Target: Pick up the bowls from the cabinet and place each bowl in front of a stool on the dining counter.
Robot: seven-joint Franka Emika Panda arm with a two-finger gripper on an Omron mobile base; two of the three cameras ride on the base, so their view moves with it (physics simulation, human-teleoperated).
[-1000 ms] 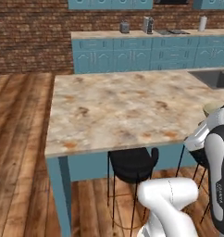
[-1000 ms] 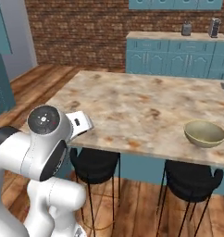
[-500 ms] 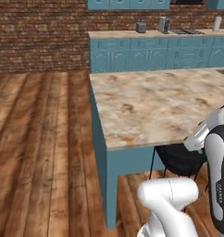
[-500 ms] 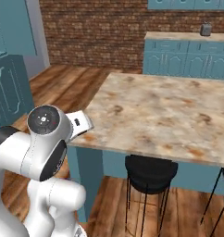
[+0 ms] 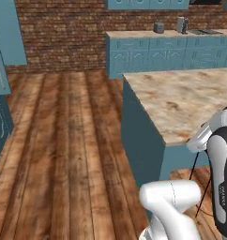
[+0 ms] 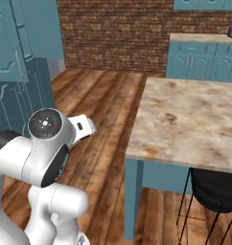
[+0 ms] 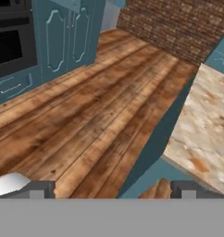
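Note:
The bowls are out of view. In the hand view my gripper is open, its two dark fingertips far apart with nothing between them, hanging over the wooden floor beside the corner of the dining counter. The teal-blue cabinet with panelled doors and thin handles stands at the left, and its edge also shows in the left base view. The marbled dining counter fills the right. One black stool stands under its near edge.
A built-in oven sits left of the panelled doors. A wall counter with small appliances runs along the brick wall. Open wooden floor lies between cabinet and island.
The whole picture has shifted: the base has moved sideways to the left, so the counter slid right, the tan bowl and most stools left the views, and the cabinet came in. The gripper stays open.

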